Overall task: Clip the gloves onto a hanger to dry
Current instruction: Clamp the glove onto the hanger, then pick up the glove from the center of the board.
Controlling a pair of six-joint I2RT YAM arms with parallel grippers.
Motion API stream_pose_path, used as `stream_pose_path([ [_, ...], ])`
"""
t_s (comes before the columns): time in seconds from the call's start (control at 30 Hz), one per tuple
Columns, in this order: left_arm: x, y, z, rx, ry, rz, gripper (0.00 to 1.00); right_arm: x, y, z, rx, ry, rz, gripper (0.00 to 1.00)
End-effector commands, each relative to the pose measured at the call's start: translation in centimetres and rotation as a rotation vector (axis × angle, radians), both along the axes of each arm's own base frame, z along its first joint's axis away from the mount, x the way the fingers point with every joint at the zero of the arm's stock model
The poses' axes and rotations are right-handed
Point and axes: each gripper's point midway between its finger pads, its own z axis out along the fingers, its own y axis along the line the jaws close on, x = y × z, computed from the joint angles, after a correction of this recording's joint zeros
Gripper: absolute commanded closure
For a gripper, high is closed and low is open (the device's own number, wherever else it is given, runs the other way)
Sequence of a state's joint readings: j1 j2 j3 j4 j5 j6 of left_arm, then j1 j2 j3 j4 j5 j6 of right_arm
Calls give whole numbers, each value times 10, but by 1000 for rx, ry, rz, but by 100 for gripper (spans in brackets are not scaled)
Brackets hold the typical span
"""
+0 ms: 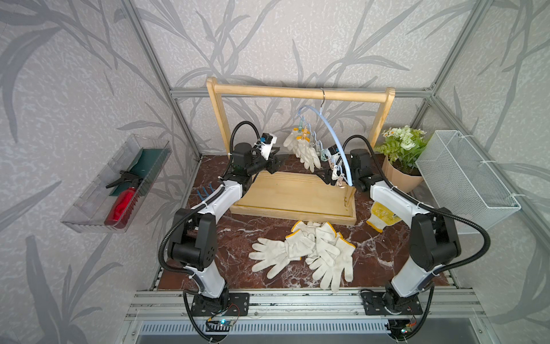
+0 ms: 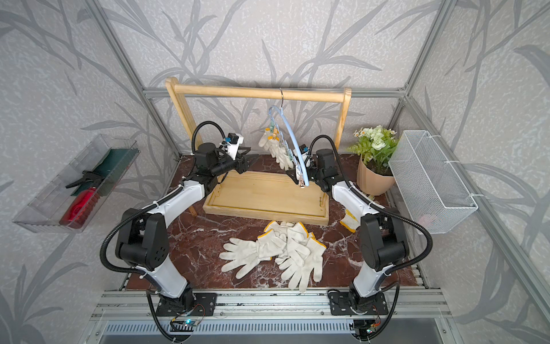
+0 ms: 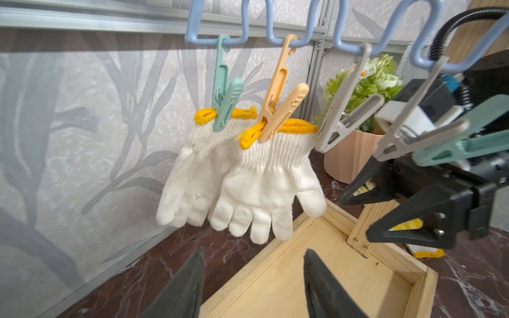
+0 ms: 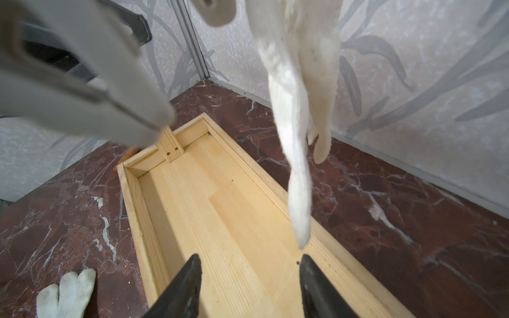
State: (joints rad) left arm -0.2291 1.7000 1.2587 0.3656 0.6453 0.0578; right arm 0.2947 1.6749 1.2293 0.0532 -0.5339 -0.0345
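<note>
Nearest the front edge, several loose gloves (image 1: 309, 253) are lying in an overlapping heap on the marble table (image 1: 238, 232), palms flat and yellow-trimmed cuffs pointing toward the rack. They are overlapping too much for a sure count. Off to the right side, a yellow patterned glove (image 1: 382, 214) is lying partly under the right arm; it is not one of the set.

Just beyond the heap, the wooden base tray (image 1: 291, 193) of the rack is sitting empty. Both arms are reaching over it. The left gripper (image 3: 253, 289) is hovering with its fingers spread apart and nothing between them, pointing toward the hung gloves. The right gripper (image 4: 248, 289) is likewise standing released and empty over the tray, just beside the free clips.

Farther back, the hanger (image 3: 239, 41) is hanging by its metal hook from the top rail of the wooden rack frame (image 1: 297, 92). Two gloves are dangling from it, fingers down: one glove (image 3: 190, 179) is being pinched at the cuff by the green clip (image 3: 224, 96), and the front glove (image 3: 264, 187) is being held by the orange clip (image 3: 278, 104). The grey clip (image 3: 344, 118) next along is hanging free, as are the clips past it.

So, judging by this, the work is running at an early-to-middle stage: two gloves are up, and the whole heap on the table is waiting to be picked up and clipped.
</note>
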Motion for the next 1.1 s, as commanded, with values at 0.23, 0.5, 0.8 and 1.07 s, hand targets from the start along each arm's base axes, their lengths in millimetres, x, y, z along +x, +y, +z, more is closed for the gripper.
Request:
stream_pose_path([
  [0.23, -25, 42, -30, 148, 41, 222, 42, -70, -21, -30, -100, 98, -117, 42],
  [0.5, -61, 52, -63, 190, 97, 275, 42, -141, -29, -87, -171, 288, -143, 44],
  [0.8, -94, 15, -84, 230, 99, 179, 42, -176, -40, -136, -206, 443, -197, 49],
  [1.07, -121, -10, -99, 228, 131, 109, 42, -189, -29, -156, -223, 529, -156, 51],
])
